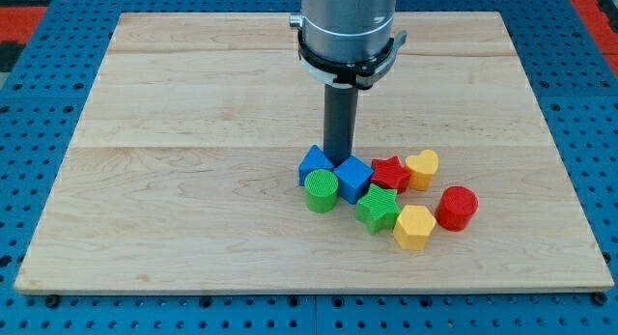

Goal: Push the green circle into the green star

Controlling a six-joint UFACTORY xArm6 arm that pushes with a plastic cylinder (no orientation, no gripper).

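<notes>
The green circle [322, 191] sits on the wooden board at the left end of a cluster of blocks. The green star [378, 209] lies a little to its right and slightly lower, with a small gap between them. My tip [338, 161] stands just behind the cluster, between a blue block [313, 164] and a blue cube [353, 177], farther back than the green circle. The very end of the tip is partly hidden behind the blue blocks.
A red star [390, 171] and a yellow heart [422, 168] lie to the right of the blue cube. A yellow hexagon [414, 227] and a red cylinder [457, 208] lie right of the green star. The wooden board [193, 181] rests on a blue pegboard.
</notes>
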